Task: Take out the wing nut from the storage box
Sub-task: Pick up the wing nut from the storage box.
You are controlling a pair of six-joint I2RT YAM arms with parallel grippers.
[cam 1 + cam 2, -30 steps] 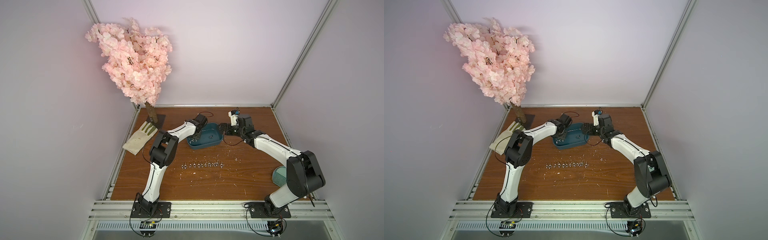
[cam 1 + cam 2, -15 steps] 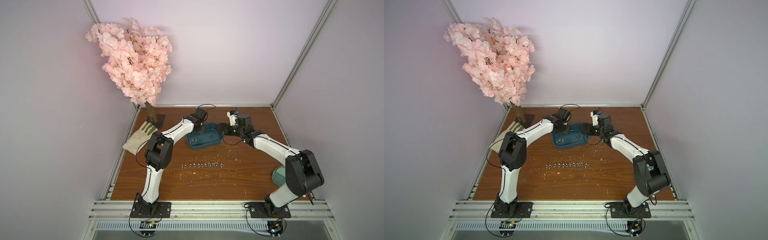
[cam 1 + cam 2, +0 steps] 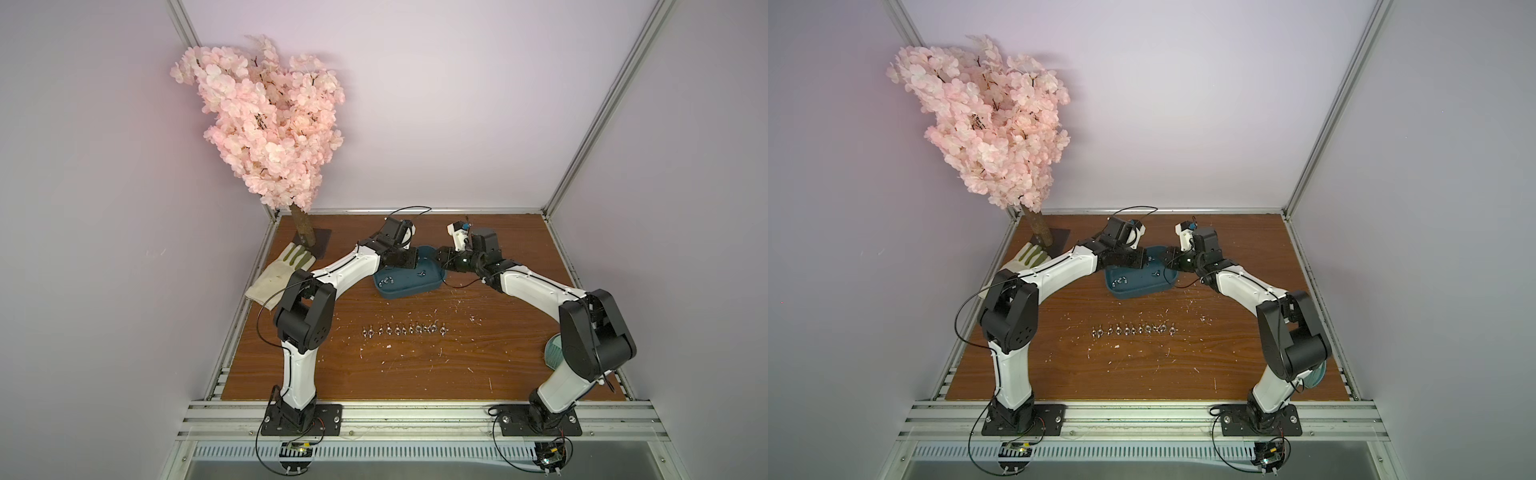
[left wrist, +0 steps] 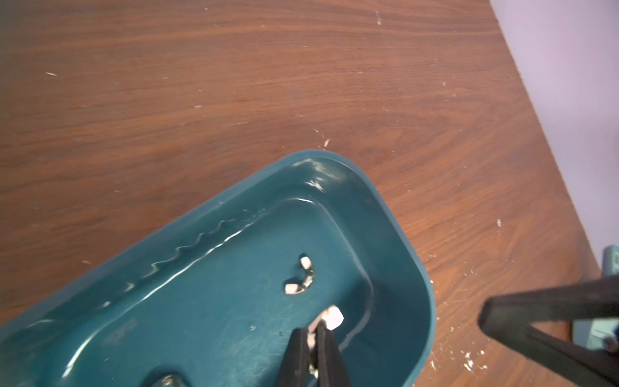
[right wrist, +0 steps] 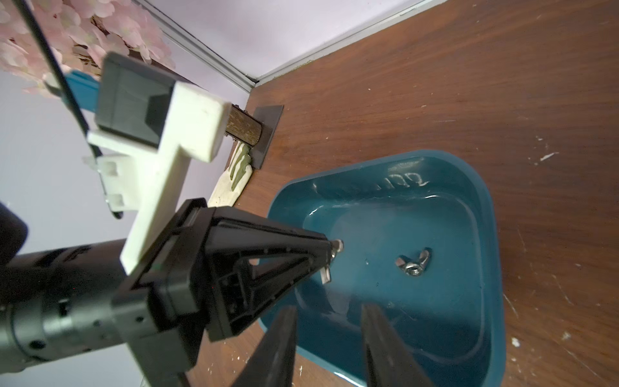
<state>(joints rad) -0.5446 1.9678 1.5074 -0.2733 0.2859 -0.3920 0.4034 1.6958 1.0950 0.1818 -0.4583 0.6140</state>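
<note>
**Setting the pinched nut down outside the box is what remains**

We judge the task roughly half done. The left pincer (image 4: 313, 330) is clenched on one small silver metal wing nut (image 4: 332, 318), low in its wrist frame. That nut has not yet left the outline of the shallow dark teal plastic storage box (image 4: 361, 201), but it is clear of the floor. A second loose wing nut (image 5: 413, 263) lies on the box floor. A row of small silver nuts (image 3: 405, 329) lies on the brown wood-grain bench (image 3: 415, 374), below the box in a top view.

We think the nut must next pass over the rim and be set down outside.

The left arm (image 3: 349, 266) arches up from the lower left and holds its wrist above the box. The right pincer (image 5: 330, 335) hovers at the bottom of its wrist frame over the box's rim, jaws apart and empty.
</note>
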